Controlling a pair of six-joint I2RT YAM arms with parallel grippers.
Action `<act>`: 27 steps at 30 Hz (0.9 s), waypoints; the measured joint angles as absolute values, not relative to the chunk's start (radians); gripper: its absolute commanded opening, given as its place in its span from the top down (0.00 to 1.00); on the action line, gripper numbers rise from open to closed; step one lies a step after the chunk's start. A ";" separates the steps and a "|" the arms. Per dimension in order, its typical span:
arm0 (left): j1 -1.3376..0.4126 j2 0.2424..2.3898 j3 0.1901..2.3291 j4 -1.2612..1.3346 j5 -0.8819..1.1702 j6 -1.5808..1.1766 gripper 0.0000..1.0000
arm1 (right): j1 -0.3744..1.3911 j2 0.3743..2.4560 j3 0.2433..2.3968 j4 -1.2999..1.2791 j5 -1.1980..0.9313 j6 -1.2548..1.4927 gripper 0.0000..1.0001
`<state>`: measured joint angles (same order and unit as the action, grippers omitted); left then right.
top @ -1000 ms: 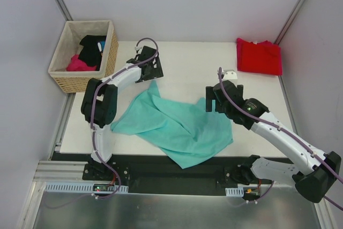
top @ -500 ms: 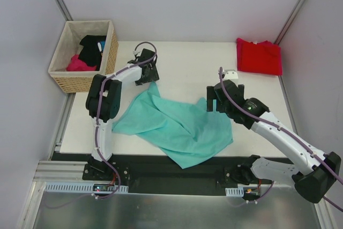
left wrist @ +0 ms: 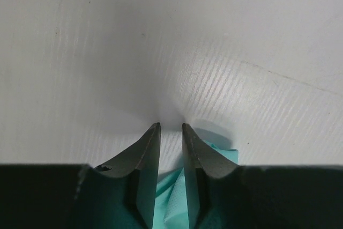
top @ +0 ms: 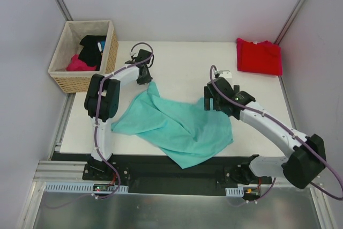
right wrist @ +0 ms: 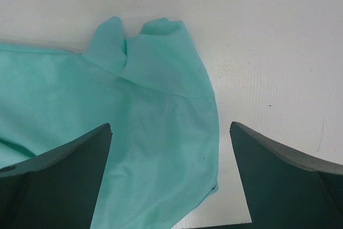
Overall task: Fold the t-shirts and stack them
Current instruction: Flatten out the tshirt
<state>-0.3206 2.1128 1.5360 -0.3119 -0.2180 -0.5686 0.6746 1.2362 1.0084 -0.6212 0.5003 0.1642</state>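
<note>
teal t-shirt (top: 177,124): unfolded, rumpled, spread slantwise over the near middle of the table (top: 185,63), one corner reaching far-left. red t-shirt (top: 259,56): folded flat in the far right corner, well apart.

Overhead view onto table (top: 187,63), close wrist views, sharing teal t-shirt (top: 177,124)

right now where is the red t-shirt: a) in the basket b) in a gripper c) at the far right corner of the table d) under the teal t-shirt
c: the red t-shirt lies on the table at its far right corner, well apart from the teal t-shirt.
</note>
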 measured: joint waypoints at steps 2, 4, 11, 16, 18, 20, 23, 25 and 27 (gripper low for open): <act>-0.321 2.109 1.528 -0.303 -0.217 -0.569 0.76 | 0.623 1.304 1.010 -0.583 0.470 0.176 0.03; -0.321 2.105 1.522 -0.297 -0.217 -0.569 0.75 | 0.574 1.371 1.010 -0.569 0.450 0.181 0.03; -0.321 2.086 1.499 -0.290 -0.208 -0.570 0.59 | 0.524 1.451 1.012 -0.534 0.388 0.189 0.04; -0.321 2.037 1.461 -0.287 -0.193 -0.575 0.54 | 0.525 1.451 1.018 -0.513 0.366 0.191 0.03; -0.322 2.009 1.446 -0.284 -0.190 -0.576 0.54 | 0.525 1.451 1.018 -0.508 0.358 0.191 0.03; -0.322 1.987 1.438 -0.274 -0.189 -0.576 0.54 | 0.525 1.452 1.018 -0.505 0.354 0.191 0.03; -0.328 1.961 1.425 -0.261 -0.187 -0.576 0.54 | 0.525 1.453 1.018 -0.504 0.350 0.191 0.03; -0.334 1.950 1.423 -0.257 -0.185 -0.576 0.54 | 0.525 1.455 1.018 -0.503 0.350 0.191 0.03; -0.335 1.948 1.423 -0.247 -0.181 -0.576 0.54 | 0.525 1.456 1.018 -0.503 0.350 0.191 0.03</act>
<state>-0.3351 1.9480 1.4231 -0.2466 -0.1806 -0.5762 0.5255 1.4563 1.0183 -0.5030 0.3496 0.1909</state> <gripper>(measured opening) 0.458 0.970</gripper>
